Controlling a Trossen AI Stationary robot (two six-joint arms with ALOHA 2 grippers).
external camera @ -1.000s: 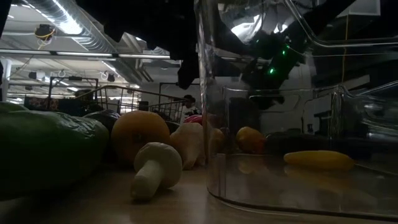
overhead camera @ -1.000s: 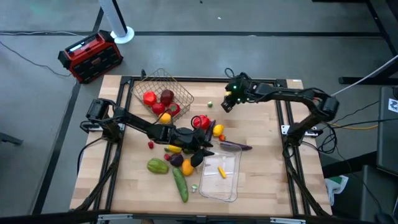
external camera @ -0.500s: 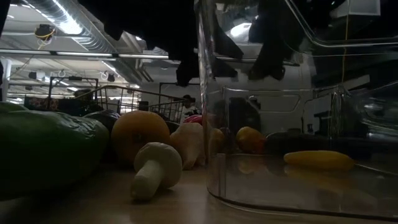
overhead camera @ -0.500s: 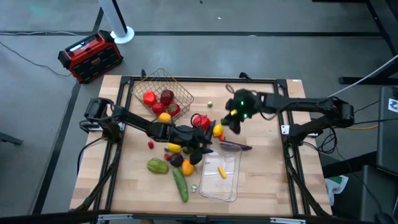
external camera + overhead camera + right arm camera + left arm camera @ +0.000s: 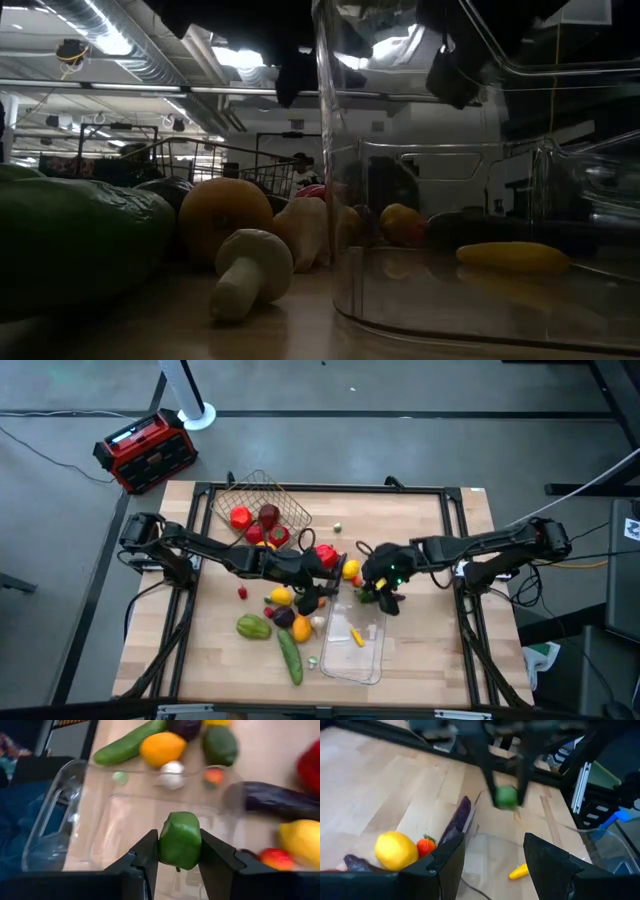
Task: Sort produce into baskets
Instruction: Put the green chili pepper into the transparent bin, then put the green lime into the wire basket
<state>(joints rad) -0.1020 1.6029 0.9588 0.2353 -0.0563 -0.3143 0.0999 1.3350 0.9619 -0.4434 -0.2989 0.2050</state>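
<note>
produce: a small round green toy fruit [image 5: 180,840] is pinched between the fingers of the right hand [image 5: 180,851].
high view, right hand: the right hand [image 5: 385,586] hangs at the far edge of the clear rounded plastic tray [image 5: 366,653], beside the long purple toy eggplant [image 5: 372,595]; a yellow piece [image 5: 357,636] already lies in the tray.
high view, left hand: the left hand [image 5: 312,592] sits amid the loose pile, near the yellow round fruit [image 5: 350,569]; the bronze wire-mesh basket [image 5: 262,510] holds red fruit at the far left of the wooden desk [image 5: 420,650].
high view, change: half a second earlier the right hand was farther back on the desk, well short of the tray; it has since come forward to above the tray's rim.
low view: the tray wall [image 5: 420,200] fills the right side, the yellow piece [image 5: 512,256] on its floor; a white toy mushroom [image 5: 248,270] and an orange fruit [image 5: 224,215] lie outside.
left wrist view: the left hand's [image 5: 492,851] fingers stand spread with nothing between them; the green fruit [image 5: 506,797] shows beyond in the other hand's grip.
right wrist view: the tray [image 5: 65,810] lies just below and ahead of the pinched fruit.
doing it well: carry the fruit well over the tray floor and lower it before letting go, so it does not bounce off the rim.
</note>
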